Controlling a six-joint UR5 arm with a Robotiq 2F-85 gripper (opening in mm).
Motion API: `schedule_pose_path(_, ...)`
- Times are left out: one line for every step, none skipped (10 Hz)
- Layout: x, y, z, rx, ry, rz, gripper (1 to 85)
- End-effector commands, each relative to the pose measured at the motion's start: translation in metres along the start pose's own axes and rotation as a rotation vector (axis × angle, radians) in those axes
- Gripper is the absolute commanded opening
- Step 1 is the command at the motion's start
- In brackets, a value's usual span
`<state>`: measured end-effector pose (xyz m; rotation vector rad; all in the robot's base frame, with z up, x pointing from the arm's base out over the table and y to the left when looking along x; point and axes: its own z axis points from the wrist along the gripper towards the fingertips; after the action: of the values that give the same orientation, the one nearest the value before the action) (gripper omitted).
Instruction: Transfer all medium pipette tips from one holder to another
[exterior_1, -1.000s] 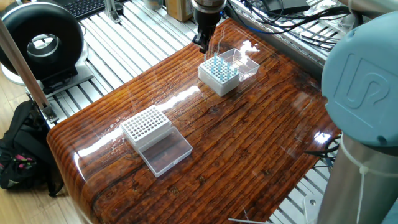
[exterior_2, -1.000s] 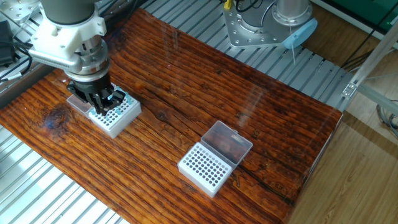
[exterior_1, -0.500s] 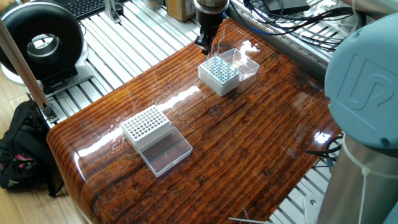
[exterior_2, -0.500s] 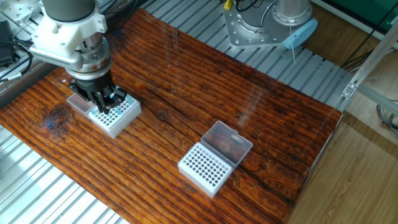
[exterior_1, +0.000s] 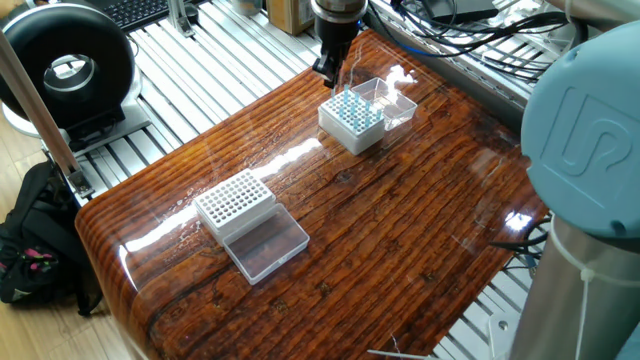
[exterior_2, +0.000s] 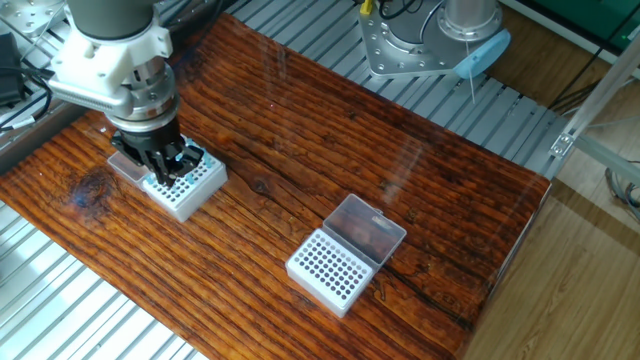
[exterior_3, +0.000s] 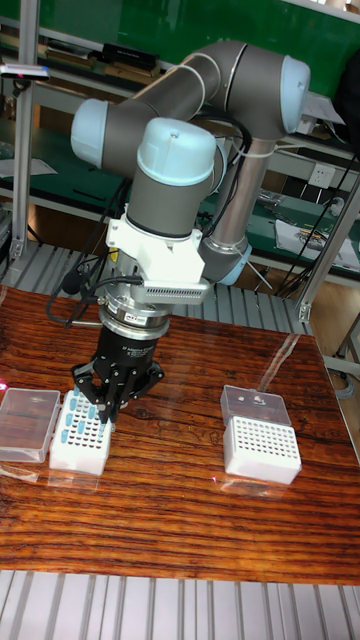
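- Your gripper sits low over the partly filled rack, at the upper middle of one fixed view and at the left edge of the other two.
- Its fingers reach down among the tips. You cannot tell from these pictures whether they are parted or closed on a tip; the black fingers hide the gap.
- The tips are pale-blue cones standing in that rack's holes. They fill only some of the grid, though the gripper covers part of it, so you cannot count them.
- That rack's clear lid lies hinged open beside it, toward the left edge in the tall view.
- The empty rack stands well apart on the worktop, at lower middle of the other fixed view and lower right of the tall view. Its lid is open too.
- No blue shows in any hole of that second rack, so by the look of it no tip has been delivered.
- Judged from this, you are at the very start: a first pick looks in hand, and nearly all the transfer is left.
- Each tip will need lifting straight out, carrying across the worktop, and seating in a free hole.
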<state>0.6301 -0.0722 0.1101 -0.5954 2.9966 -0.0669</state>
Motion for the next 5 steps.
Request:
schedule_pose_path(-0.0029, 0.0033, 0.0010, -0.011, -0.010, 0.009, 1.0)
schedule_pose_path(-0.0030, 0.0030, 0.0015, -0.010, -0.009, 0.009, 1.0)
schedule_pose_path(-0.0032, 0.0025, 0.0032, -0.008, -0.009, 0.009, 1.0)
schedule_pose_path(-0.0034, 0.0028, 0.0065, -0.010, -0.008, -0.002, 1.7)
schedule_pose_path(-0.0042, 0.0039, 0.0097, -0.015, -0.008, -0.025, 14.0)
